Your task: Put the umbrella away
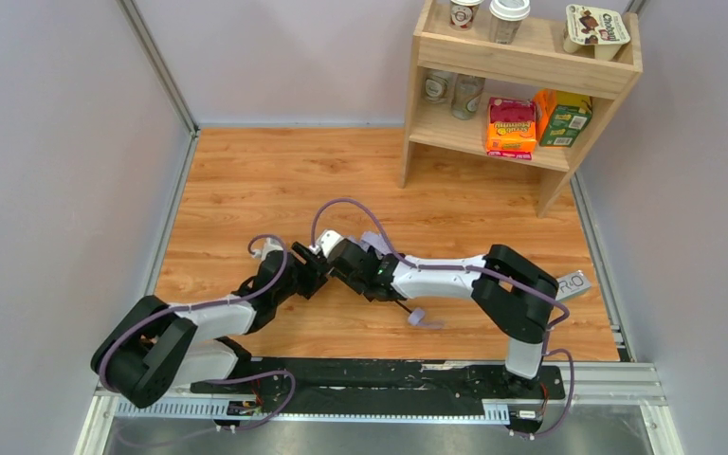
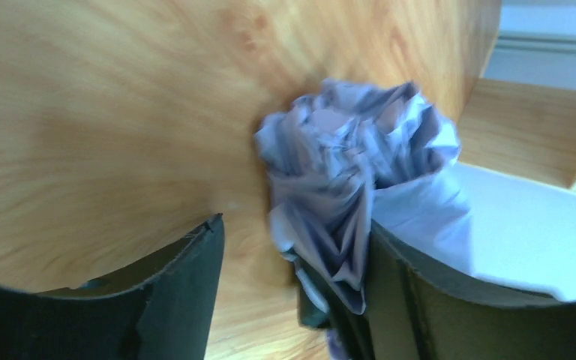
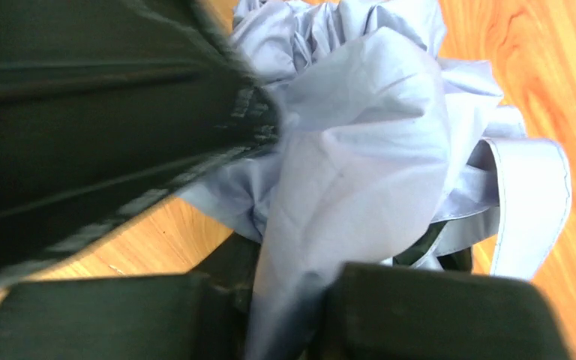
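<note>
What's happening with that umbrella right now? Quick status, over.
Left fingers open, fabric against one. Right fingers shut on umbrella, bunched, strap loose. Wooden shelf stands well apart.

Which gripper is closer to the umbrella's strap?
Right. The strap loops just beside the right gripper, which pinches the umbrella. The left gripper, open, sits on the far side of the bundle from the strap.
</note>
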Controlling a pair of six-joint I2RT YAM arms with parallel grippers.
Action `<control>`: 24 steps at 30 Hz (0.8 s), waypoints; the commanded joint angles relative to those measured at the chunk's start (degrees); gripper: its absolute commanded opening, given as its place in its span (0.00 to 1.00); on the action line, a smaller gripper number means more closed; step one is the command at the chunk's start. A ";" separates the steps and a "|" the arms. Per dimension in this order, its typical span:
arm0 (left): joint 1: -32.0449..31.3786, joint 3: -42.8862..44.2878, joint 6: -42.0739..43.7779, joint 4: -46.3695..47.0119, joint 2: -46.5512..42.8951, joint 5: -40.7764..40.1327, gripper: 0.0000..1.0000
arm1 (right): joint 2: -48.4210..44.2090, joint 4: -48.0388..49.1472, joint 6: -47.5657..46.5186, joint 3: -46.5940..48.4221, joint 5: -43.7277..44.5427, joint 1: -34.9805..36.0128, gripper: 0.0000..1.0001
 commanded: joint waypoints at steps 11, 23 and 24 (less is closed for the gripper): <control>0.26 4.13 -0.25 -20.62 -13.19 -2.17 0.77 | 3.01 3.10 4.55 -7.82 -38.40 -11.82 0.00; 1.66 16.36 -4.81 -27.81 4.29 0.29 0.78 | 4.42 -0.05 2.09 -3.43 -48.26 -15.17 0.00; 1.92 16.45 -6.48 -28.35 4.74 0.29 0.78 | 4.42 -0.67 2.00 -2.99 -48.00 -15.25 0.00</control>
